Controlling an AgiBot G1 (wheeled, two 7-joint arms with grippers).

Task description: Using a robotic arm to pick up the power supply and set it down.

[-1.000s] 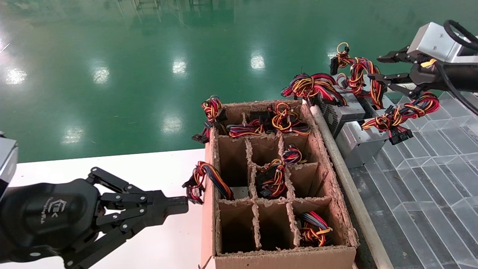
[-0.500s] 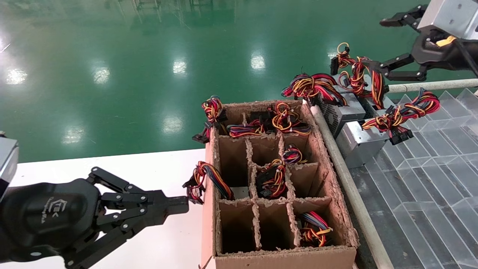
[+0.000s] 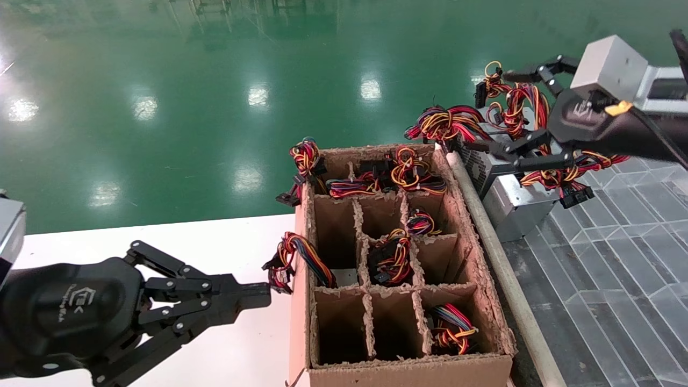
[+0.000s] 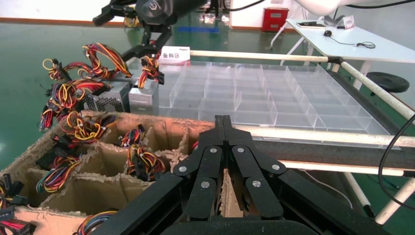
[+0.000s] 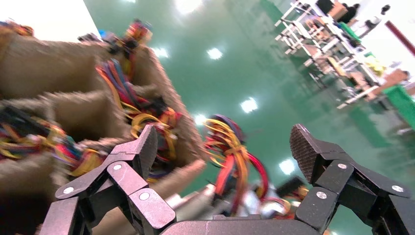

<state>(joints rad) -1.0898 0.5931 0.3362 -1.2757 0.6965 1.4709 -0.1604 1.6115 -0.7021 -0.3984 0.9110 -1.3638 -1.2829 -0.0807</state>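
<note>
- Power supply (image 3: 510, 201) sits just past the right wall of the cardboard carton (image 3: 398, 371), at the near end of a little row of silver boxes on the edge of the clear divider tray (image 3: 618, 258). Its wire bundle (image 3: 559, 172) is draped over the top.
- Handling guess: metal case, so probably hefty for its size, rigid, and a bit slick on the flat sides. The wires are floppy and will swing or snag on the neighbour's bundle, so I wouldn't grab by them.
- Best hold looks like across the two flat side walls of the case, below the wires. The perforated vent face seems less friendly for the pads.
- Right gripper (image 3: 505, 115) hangs over the row with its claw spread wide and nothing in it. One finger is up by the far bundles, the other low near the case tops. The right wrist view agrees: wide gap, only wires behind it.
- Left gripper (image 3: 263, 293) is parked high beside the carton's left wall, fingers closed together on nothing, tip right by a bundle hanging over the wall.
</note>
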